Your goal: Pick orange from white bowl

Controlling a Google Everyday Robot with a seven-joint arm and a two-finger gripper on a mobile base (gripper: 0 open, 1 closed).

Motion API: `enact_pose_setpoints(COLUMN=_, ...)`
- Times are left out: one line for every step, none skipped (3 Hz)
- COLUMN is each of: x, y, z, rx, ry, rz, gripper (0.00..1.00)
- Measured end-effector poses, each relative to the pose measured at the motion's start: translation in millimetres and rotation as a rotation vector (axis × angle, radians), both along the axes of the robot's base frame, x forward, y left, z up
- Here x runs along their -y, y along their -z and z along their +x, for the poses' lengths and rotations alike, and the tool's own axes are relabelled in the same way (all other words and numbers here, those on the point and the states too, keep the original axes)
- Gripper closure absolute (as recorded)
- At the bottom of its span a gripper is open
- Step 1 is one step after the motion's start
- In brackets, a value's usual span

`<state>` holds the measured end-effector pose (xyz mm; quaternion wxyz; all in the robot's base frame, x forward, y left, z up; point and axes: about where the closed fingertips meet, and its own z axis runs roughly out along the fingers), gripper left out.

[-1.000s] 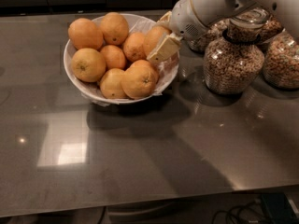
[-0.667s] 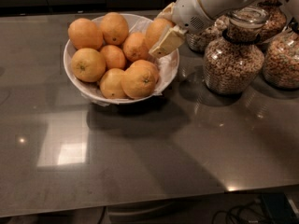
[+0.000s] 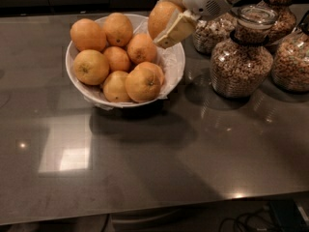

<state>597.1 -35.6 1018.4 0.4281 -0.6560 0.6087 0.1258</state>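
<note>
It looked like a kitchen or a break-room pantry. A long counter (image 3: pixel 145 178) of polished dark grey stone filled the frame, with ceiling lamps glinting off it. Glass jars (image 3: pixel 239 66) of cereal and nuts stood at the upper right, and the white bowl (image 3: pixel 176 66), heaped with fruit, at the upper left. The gripper (image 3: pixel 168 13) hung above the bowl's right rim, clasped around the orange (image 3: pixel 158 19)

Cream pincer (image 3: pixel 165 21) around deep-orange orange (image 3: pixel 157 17) above white bowl (image 3: pixel 175 64), grey table (image 3: pixel 193 158)
</note>
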Motion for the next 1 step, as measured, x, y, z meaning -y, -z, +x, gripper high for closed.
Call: enact_pose_setpoints(x=0.0, y=0.0, z=0.0, rx=0.0, ry=0.0, rz=0.0, gripper=1.0)
